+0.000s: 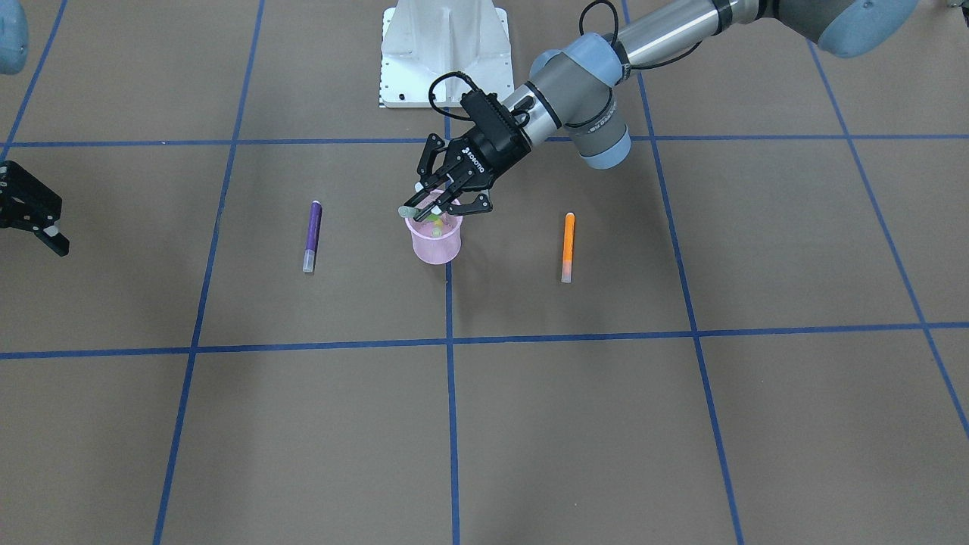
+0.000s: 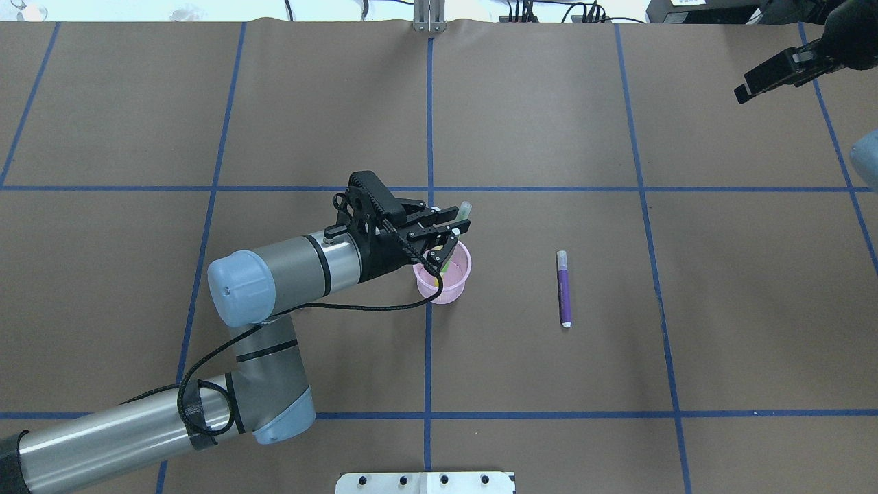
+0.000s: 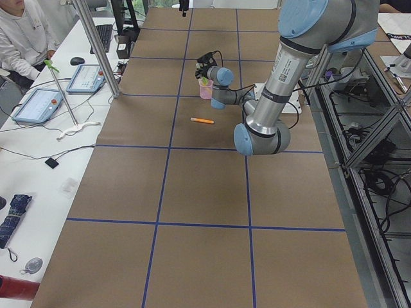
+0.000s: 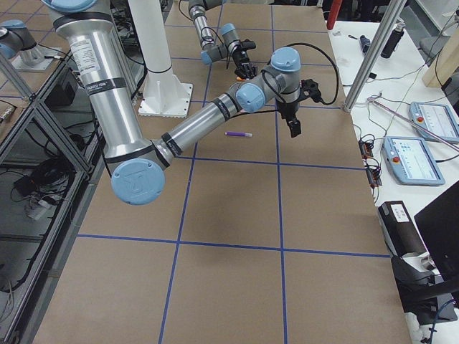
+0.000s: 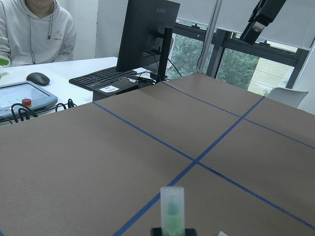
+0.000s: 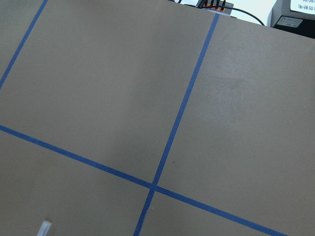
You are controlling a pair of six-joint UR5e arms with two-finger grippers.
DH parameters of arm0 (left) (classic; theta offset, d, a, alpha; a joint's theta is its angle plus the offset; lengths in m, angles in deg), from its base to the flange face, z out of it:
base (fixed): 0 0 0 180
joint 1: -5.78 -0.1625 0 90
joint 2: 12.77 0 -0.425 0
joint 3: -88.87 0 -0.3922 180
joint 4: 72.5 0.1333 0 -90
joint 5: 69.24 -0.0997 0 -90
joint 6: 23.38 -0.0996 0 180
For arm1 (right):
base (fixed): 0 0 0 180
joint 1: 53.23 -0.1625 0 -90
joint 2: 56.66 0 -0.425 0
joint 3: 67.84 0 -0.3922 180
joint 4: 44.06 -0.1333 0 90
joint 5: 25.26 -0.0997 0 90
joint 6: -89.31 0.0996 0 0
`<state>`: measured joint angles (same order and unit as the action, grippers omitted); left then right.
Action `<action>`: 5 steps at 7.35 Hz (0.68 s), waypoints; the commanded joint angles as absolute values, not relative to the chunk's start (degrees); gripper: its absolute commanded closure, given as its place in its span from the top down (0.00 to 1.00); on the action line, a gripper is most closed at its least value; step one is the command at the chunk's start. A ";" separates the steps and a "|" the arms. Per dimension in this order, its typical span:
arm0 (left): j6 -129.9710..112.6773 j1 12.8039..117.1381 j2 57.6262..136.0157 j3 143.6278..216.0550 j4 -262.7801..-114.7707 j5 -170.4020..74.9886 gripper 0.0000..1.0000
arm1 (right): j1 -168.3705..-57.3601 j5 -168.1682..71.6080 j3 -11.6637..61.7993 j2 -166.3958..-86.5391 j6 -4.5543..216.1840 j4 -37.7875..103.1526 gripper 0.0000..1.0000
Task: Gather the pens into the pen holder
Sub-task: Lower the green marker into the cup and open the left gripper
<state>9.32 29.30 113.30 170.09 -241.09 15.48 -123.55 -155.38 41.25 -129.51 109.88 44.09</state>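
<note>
The pink mesh pen holder [image 1: 435, 248] [image 2: 447, 289] stands near the table's middle. My left gripper [image 1: 440, 200] [image 2: 454, 225] hangs right over it, shut on a green pen [image 1: 411, 210] [image 2: 464, 208] that tilts, its pale cap up and outward and its lower end inside the cup's mouth. The cap also shows in the left wrist view [image 5: 172, 209]. A yellowish pen [image 1: 437, 229] stands in the cup. A purple pen [image 1: 312, 235] [image 2: 564, 288] and an orange pen [image 1: 568, 246] lie flat on either side. My right gripper [image 1: 34, 212] [image 2: 775, 72] is open, empty and far away.
The white robot base [image 1: 445, 53] [image 2: 425, 482] stands behind the cup. The brown table has blue tape lines [image 1: 450, 341]. The left arm's wrist hides the orange pen from overhead. Operators' desks with monitors lie beyond the far edge [image 5: 142, 44].
</note>
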 commanded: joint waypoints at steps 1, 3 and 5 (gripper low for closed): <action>9.84 29.16 113.44 170.08 -241.42 15.49 0.99 | -123.55 -155.34 41.23 -129.43 109.88 44.09 1.00; 10.11 29.50 113.35 173.05 -239.07 16.10 0.99 | -123.46 -155.42 41.23 -129.26 110.06 44.09 1.00; 9.67 31.08 113.09 183.29 -219.05 17.41 0.99 | -123.46 -155.34 41.32 -128.99 110.93 44.09 1.00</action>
